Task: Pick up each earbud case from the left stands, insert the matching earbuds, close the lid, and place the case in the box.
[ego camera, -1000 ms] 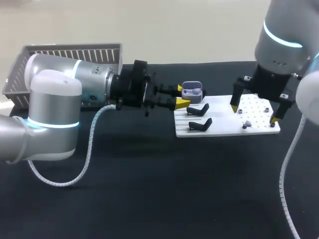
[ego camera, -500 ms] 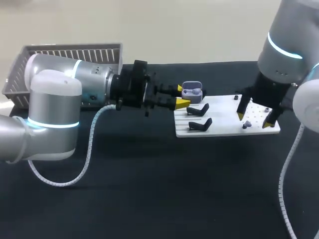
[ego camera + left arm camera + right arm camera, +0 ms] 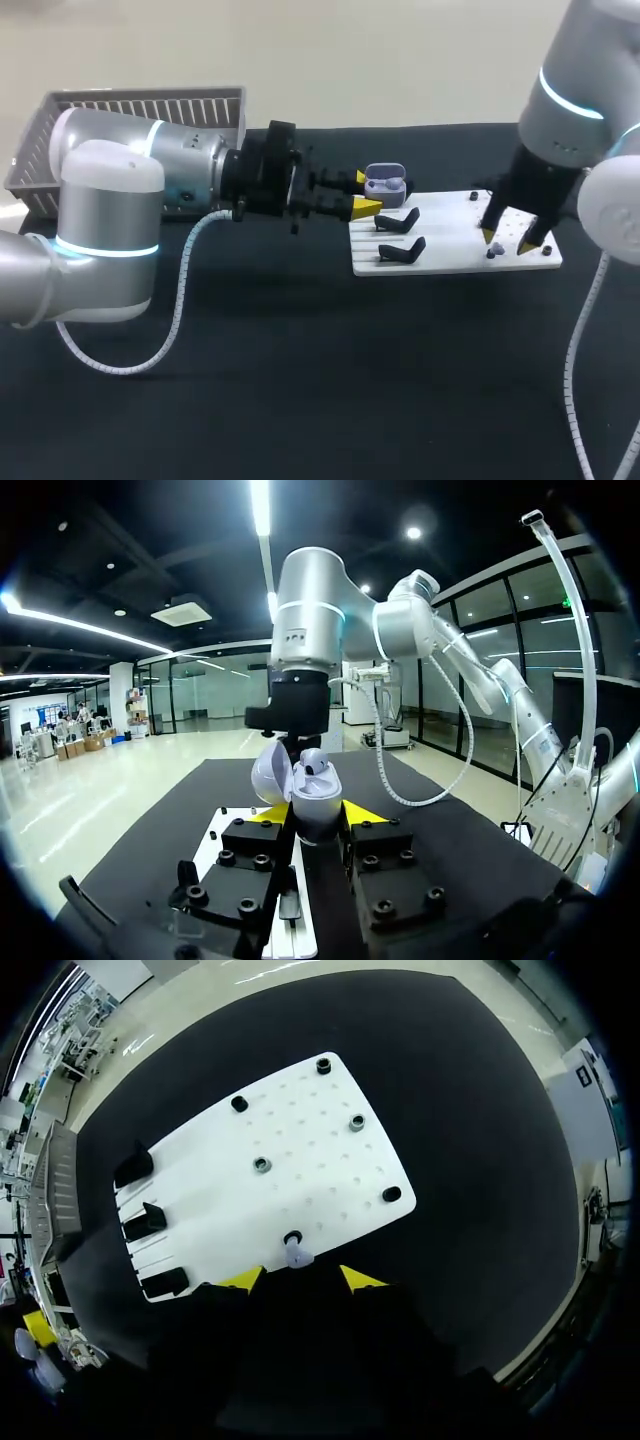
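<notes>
Black cloth covers the table [image 3: 300,400], and on the right side of it something has just shifted. A second ago the right gripper [image 3: 507,240] hung over the far right of the white plate [image 3: 440,262] with its fingers thrown wide. Now it has dropped lower and come toward the plate's near edge, with its fingers drawn closer but still apart. A small purple earbud [image 3: 296,1252] stands on the plate just ahead of the gap between the yellow tips, and neither tip touches it. To my eye the arm is lining up to pinch that earbud, so the step in hand is fetching a bud for the waiting case.

The left arm has not stirred in that time. Behind the near edge, two black stands [image 3: 400,250] sit empty on the plate's left half, and a few pegs dot the right half. Just past the plate's far left corner, the left gripper [image 3: 365,195] pinches the lilac earbud case [image 3: 385,185] from both sides. It holds the case upright with the lid [image 3: 270,775] tipped open. One bud seems seated inside; I cannot tell about a second. At the far left stands the grey slatted box [image 3: 140,100].
</notes>
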{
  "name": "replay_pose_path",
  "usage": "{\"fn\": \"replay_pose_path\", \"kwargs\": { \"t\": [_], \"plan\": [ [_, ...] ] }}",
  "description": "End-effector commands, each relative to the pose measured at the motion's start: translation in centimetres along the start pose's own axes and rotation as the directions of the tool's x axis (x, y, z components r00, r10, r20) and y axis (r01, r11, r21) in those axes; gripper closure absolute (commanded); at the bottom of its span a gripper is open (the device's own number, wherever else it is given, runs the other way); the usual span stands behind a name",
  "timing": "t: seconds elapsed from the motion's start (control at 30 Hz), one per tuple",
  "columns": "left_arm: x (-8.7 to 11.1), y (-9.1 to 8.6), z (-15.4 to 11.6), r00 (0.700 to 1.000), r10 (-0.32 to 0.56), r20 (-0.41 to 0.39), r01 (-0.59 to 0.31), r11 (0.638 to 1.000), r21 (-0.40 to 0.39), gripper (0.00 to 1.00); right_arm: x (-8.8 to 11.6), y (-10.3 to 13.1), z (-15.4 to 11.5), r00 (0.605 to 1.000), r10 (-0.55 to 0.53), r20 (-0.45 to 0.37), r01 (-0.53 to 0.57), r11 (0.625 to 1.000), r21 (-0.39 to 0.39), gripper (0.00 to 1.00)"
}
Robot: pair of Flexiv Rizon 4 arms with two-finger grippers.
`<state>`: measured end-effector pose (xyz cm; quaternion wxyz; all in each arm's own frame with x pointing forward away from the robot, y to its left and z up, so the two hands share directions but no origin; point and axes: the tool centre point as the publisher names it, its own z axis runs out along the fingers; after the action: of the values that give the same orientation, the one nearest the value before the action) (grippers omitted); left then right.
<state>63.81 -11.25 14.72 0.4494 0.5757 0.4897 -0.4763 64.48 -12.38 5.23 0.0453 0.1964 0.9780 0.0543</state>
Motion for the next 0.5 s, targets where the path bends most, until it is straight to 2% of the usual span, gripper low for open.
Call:
{"fn": "replay_pose_path", "kwargs": {
  "t": [0.03, 0.5],
  "plan": [
    [0.1, -0.1, 0.0, 1.000, 0.002, 0.002, -0.002, 1.000, -0.003, 1.00, -0.4, 0.2, 0.6, 1.000, 0.000, 0.001, 0.000, 1.000, 0.001, 0.56],
    [0.1, -0.1, 0.0, 1.000, 0.002, 0.002, -0.002, 1.000, -0.003, 1.00, -0.8, 0.3, 2.1, 1.000, -0.004, -0.017, 0.004, 1.000, 0.000, 0.58]
  ]
}}
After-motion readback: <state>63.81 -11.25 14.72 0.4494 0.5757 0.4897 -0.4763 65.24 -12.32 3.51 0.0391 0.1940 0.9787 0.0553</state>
